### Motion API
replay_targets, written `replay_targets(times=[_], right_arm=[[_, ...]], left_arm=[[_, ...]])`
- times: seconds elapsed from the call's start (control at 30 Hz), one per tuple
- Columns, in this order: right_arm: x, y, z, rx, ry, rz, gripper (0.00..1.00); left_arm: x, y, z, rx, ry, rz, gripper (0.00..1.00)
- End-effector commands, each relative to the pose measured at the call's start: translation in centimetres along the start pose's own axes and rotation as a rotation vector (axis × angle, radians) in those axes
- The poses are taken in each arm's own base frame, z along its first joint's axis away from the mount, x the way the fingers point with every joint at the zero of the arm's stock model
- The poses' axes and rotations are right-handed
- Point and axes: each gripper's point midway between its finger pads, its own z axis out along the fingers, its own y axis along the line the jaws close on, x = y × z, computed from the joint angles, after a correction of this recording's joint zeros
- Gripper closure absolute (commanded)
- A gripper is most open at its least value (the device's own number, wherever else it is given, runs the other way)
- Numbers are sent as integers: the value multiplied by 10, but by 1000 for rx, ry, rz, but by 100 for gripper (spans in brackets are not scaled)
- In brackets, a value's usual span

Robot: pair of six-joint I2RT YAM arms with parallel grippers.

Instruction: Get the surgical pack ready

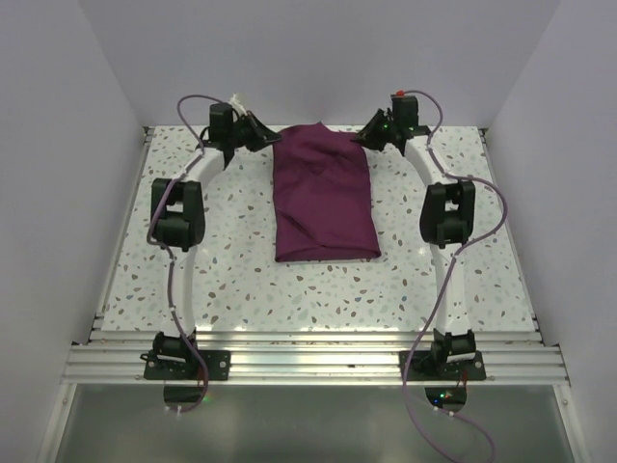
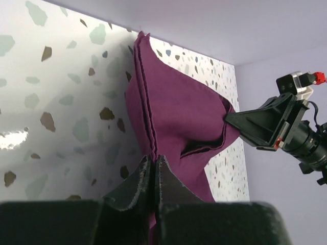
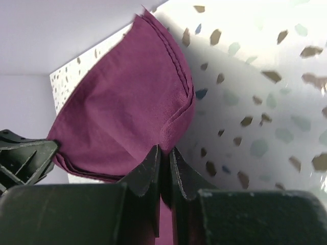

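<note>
Left hand (image 2: 154, 161) clamps cloth (image 2: 179, 112) corner | right hand (image 3: 164, 152) clamps other corner

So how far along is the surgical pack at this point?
Done: the plum cloth lies folded into a narrow rectangle on the table. In hand: the left end effector and right end effector are each shut on a far corner, holding that edge raised. Left: probably laying that last fold down. No tray or instruments show, so I cannot tell whether they are wrapped inside.
</note>
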Motion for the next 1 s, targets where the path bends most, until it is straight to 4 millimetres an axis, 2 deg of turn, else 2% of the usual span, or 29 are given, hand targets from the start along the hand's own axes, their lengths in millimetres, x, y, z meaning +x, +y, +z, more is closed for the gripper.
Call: replay_targets(times=[0.0,0.03,0.07,0.1,0.13,0.17,0.2,0.23,0.27,0.33,0.37,0.4,0.43,0.5,0.53,0.57,0.67,0.7,0.87,0.97], right_arm=[[-7,48,-51,-59,4,-35,100],[-5,49,-55,-55,8,-42,100],[2,42,-57,-32,28,-32,100],[3,44,-63,-32,28,-39,100],[0,54,-75,-43,18,-55,100],[8,50,-78,-37,40,-53,100],[10,50,-83,-31,42,-56,100],[8,58,-94,-40,33,-66,100],[14,51,-97,-19,49,-54,100],[17,60,-111,-30,51,-53,100],[25,54,-112,-16,69,-42,100],[26,56,-117,-21,69,-44,100],[32,55,-124,-17,75,-45,100],[35,54,-132,-5,78,-45,100],[43,48,-133,7,95,-39,100],[44,52,-140,0,92,-44,100],[58,46,-149,15,130,-32,100],[62,44,-151,20,139,-35,100],[85,27,-162,56,192,-52,100],[99,15,-166,78,237,-51,100]], left_arm=[[2,-36,-28,33,32,80,100],[5,-39,-31,37,40,98,100],[5,-50,-37,57,44,114,100],[17,-48,-40,37,75,102,100],[20,-52,-43,39,82,126,100],[24,-61,-48,41,93,143,100],[30,-60,-51,32,105,162,100],[34,-62,-54,30,114,171,100],[41,-65,-59,26,130,174,100],[46,-68,-66,27,138,197,100],[46,-76,-73,34,130,208,100],[53,-71,-76,24,145,203,100],[52,-78,-83,33,141,215,100],[63,-73,-90,16,163,220,100],[62,-79,-97,20,156,234,100],[70,-73,-101,8,174,226,100],[75,-77,-113,5,178,248,100],[82,-70,-116,-6,194,247,100],[102,-63,-128,-15,232,241,100],[122,-53,-134,-30,275,228,100]])
